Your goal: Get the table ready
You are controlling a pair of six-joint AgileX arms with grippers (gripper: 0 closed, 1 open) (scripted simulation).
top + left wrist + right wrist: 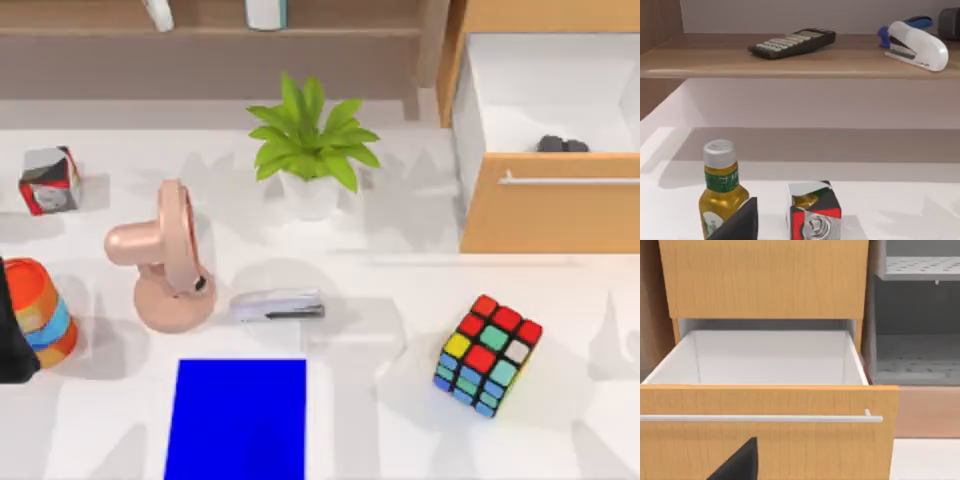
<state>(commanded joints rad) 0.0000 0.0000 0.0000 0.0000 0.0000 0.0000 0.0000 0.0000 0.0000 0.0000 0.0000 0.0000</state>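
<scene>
The white bench (400, 300) spans the top view and carries scattered items: a pink desk fan (165, 260), a grey stapler (278, 304), a potted plant (310, 150), a colour-tiled puzzle cube (487, 354), a red-and-white cube (49, 180), a striped orange cup (42, 310) and a blue mat (238, 418) at the near edge. Judged from this clutter, readying the bench appears to be at an early stage, with nothing yet grouped or stowed. At the right, the light-wood cabinet's drawer (545, 100) stands pulled out; a small dark object (562, 144) lies by its front wall, the rest of the floor bare. The left arm (12, 335) sits at the left edge. Whether either end effector's fingers are apart or together cannot be told. The left wrist view adds an oil bottle (720, 192) beside the red-and-white cube, under a shelf (790, 62) holding a calculator (792, 42).
</scene>
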